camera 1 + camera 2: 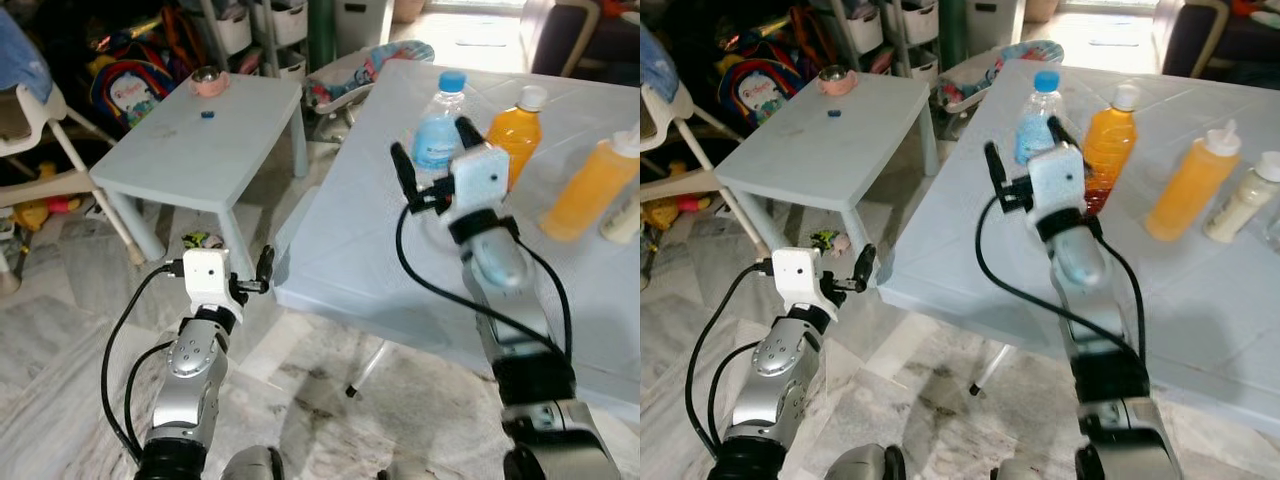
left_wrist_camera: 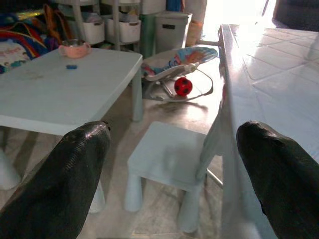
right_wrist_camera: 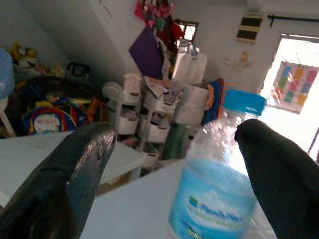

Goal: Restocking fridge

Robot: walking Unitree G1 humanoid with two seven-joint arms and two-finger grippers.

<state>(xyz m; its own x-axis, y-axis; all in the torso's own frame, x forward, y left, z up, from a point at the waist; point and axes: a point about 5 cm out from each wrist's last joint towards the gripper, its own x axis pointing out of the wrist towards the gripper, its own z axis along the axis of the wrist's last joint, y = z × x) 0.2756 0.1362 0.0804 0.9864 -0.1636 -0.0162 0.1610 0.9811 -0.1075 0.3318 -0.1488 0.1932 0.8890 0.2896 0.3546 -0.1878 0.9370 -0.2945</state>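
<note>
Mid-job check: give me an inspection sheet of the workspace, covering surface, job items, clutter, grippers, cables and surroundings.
Surface: pale blue table, bare near its front edge.
Job's things: water bottle with blue cap, upright; orange juice bottle beside it; orange squeeze bottle and cream bottle further right.
Clutter: nothing seen on the table.
Grippers: right gripper open, jaws still short of the water bottle, not closed on it; left gripper open, low beside the table corner.
Cables: black cable looping off the right wrist; another along the left arm.
Surroundings: small side table with pink bowl, baby bouncer, red ball.
</note>
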